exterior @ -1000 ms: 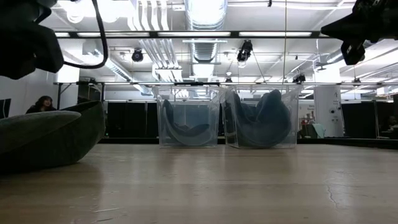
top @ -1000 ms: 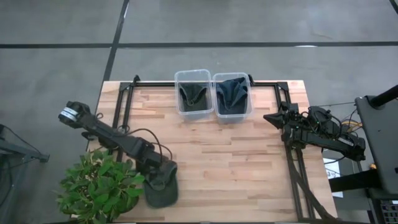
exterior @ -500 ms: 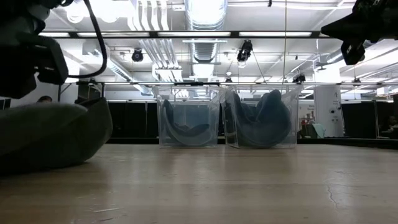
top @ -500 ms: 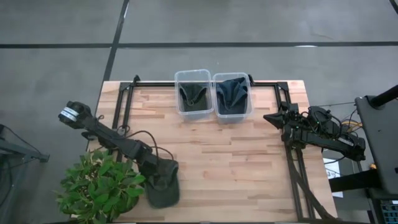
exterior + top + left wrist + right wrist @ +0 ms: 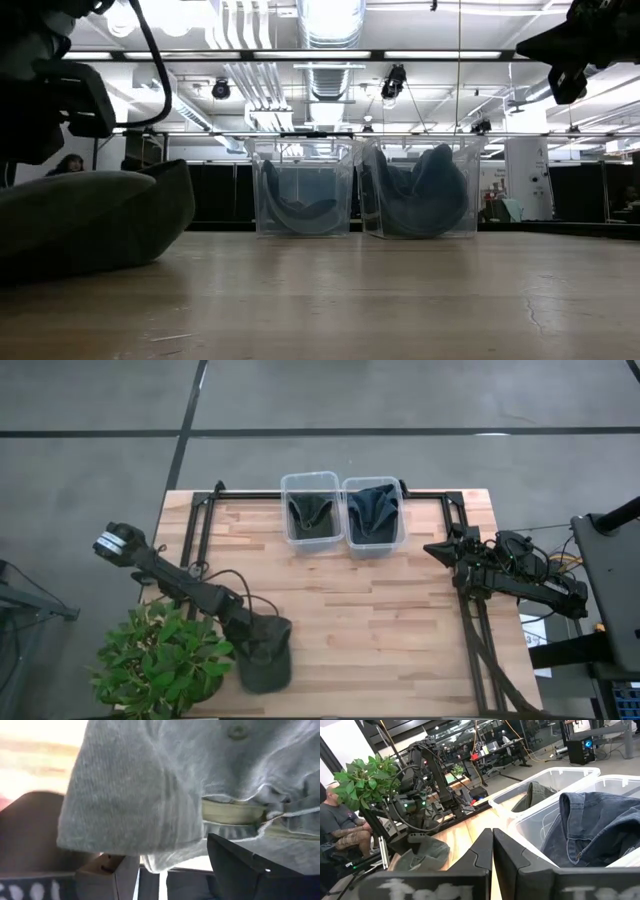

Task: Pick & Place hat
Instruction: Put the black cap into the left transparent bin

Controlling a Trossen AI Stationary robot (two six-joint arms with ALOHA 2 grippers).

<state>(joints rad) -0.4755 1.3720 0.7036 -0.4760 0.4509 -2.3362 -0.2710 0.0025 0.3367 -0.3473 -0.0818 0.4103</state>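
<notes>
- The leafy green potted plant (image 5: 160, 660) stands at the near left corner of the pale wooden plank table (image 5: 380, 620), where it stood a second ago.
- The left gripper (image 5: 255, 650) is low over the near left part of the table, just beside the plant. It has slid a little further toward the table's middle since a second ago.
- The soft grey-green fabric cap (image 5: 266, 660) has shifted the same way with it; in the low view the cap (image 5: 90, 225) lies on the tabletop and reaches further in than before. The left wrist view shows the cap (image 5: 165, 785) filling the space above the spread fingers (image 5: 245, 865); whether they pinch it I cannot tell.
- The two clear plastic bins (image 5: 342, 512) at the far edge, each with dark cloth inside, are unchanged.
- The right gripper (image 5: 436, 548) waits raised at the right side, unmoved, fingers (image 5: 517, 857) pressed together.
</notes>
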